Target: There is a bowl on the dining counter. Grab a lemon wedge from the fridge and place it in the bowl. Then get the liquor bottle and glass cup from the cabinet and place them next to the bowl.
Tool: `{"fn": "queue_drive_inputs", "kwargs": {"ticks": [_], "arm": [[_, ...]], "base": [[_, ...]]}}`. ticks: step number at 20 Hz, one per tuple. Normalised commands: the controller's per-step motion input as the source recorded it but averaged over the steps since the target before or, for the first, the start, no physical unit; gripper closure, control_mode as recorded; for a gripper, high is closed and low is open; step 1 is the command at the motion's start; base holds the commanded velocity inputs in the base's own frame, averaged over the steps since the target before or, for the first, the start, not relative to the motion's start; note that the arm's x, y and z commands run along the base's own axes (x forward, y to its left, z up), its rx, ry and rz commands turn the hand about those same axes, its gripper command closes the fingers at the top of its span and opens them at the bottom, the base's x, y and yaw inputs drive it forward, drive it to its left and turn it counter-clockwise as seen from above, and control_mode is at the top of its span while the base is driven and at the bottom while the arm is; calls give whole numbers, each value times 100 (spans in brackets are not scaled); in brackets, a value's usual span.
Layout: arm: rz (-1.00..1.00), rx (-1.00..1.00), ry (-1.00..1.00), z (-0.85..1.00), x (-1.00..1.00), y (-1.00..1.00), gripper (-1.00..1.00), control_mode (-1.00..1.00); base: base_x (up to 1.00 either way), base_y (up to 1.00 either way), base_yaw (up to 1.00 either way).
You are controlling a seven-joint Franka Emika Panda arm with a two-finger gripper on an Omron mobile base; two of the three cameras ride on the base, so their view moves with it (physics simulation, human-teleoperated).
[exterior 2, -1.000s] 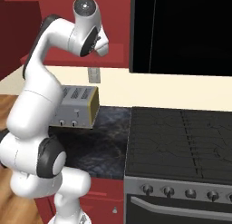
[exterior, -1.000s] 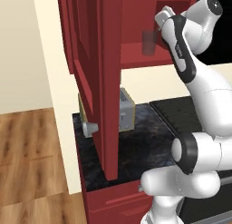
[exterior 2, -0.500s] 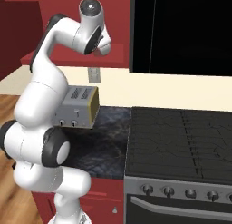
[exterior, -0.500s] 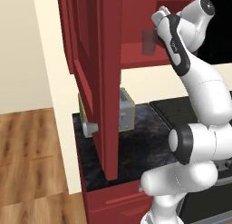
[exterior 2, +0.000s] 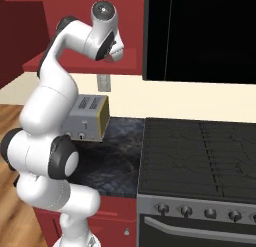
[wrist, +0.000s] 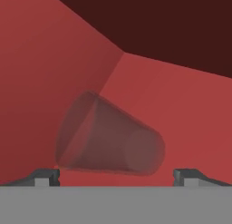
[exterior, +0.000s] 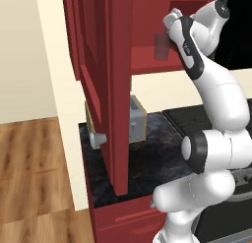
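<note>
While the open door hides much of the cabinet, the glass cup stands on its shelf, faint, beyond the gripper tips, not yet between them; jaws spread wide.

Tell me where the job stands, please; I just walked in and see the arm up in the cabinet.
Looks done: the cabinet door stands open. In hand: the gripper, open, faces the glass cup on the shelf, nothing gripped yet. Left: gripping the cup and setting it down. Bowl, lemon and bottle are out of frame, so their state can't be judged.
</note>
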Motion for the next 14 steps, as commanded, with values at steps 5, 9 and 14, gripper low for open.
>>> {"fn": "queue_drive_inputs", "kwargs": {"ticks": [5, 9, 14], "arm": [[0, 2, 0, -5, 25, 0, -100, -100], [0, 2, 0, 0, 27, -4, -100, -100], [0, 2, 0, 0, 21, -7, -100, -100]], "base": [[0, 0, 0], [0, 0, 0], [0, 0, 0]]}}
